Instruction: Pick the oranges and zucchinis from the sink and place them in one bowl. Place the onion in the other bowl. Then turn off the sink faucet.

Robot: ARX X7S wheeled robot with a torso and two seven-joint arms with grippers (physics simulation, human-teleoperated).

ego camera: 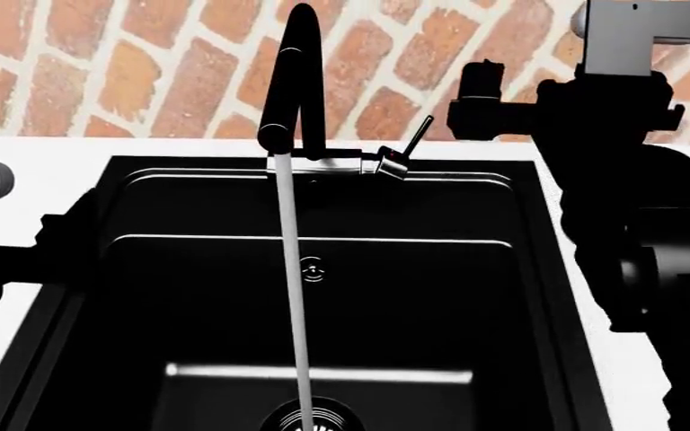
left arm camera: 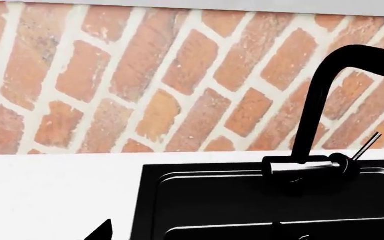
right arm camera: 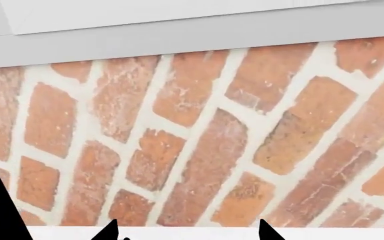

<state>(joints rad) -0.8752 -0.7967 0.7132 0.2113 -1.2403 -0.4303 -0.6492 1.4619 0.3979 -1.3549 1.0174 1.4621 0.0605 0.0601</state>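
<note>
Jaws: neither pair's state could be told | black gooseneck sink faucet point(ego camera: 291, 81) stood behind the deep black sink point(ego camera: 141, 296), water running | you'd push its thin, stiff, slick metal lever point(ego camera: 417, 136) near the tip.

1. The head view is taken from above, close over the sink point(ego camera: 321, 296), facing down and forward to the brick wall point(ego camera: 141, 72).
2. The left wrist view is set low beside the sink's rim, facing the faucet point(left arm camera: 325, 115) and the same wall.
3. The right wrist view is held close to the wall, which all views share.
</note>
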